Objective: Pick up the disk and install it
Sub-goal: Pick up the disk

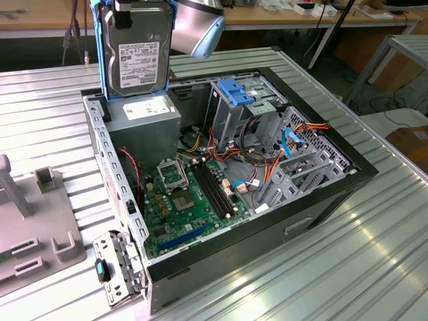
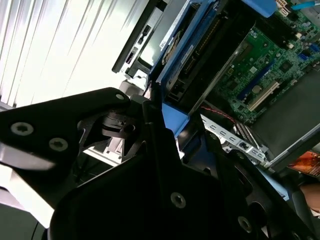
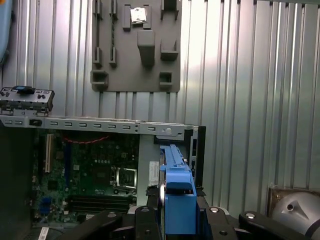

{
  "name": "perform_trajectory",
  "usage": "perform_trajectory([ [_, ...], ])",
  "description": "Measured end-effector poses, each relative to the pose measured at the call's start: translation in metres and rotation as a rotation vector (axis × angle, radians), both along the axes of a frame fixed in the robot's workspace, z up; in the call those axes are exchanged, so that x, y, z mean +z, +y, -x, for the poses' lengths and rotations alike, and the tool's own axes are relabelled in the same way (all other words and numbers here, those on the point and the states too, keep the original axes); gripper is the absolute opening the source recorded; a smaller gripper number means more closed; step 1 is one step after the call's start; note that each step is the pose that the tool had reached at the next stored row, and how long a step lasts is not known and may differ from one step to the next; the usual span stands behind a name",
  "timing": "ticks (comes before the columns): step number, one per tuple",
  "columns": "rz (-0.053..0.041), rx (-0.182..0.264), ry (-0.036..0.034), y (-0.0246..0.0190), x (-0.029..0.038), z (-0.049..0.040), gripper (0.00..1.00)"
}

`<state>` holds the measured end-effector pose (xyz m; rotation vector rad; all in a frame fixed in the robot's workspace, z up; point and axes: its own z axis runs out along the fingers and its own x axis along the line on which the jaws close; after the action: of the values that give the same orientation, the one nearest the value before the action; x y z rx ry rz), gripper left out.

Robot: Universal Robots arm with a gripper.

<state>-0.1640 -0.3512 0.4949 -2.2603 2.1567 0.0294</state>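
I hold the disk (image 1: 137, 57) lifted, upright above the power supply (image 1: 144, 120) corner of the open computer case (image 1: 334, 194), the gripper (image 3: 179, 220) jaws pinching its blue carrier, and I judge that installing it calls for alignment with the drive cage (image 1: 234, 107).

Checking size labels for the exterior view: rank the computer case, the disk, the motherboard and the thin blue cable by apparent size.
1. computer case
2. motherboard and disk: look alike; the disk hangs above the case, perhaps nearer the camera, so unranked
3. thin blue cable
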Motion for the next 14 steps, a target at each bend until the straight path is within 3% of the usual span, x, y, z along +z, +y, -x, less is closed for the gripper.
perform_trajectory([
  [6,0.0000,0.000,0.0000,0.0000,0.0000,-0.0184,0.37],
  [9,0.0000,0.000,0.0000,-0.0007,0.0000,-0.0199,0.37],
  [14,0.0001,0.000,0.0000,-0.0073,-0.0001,-0.0199,0.37],
])
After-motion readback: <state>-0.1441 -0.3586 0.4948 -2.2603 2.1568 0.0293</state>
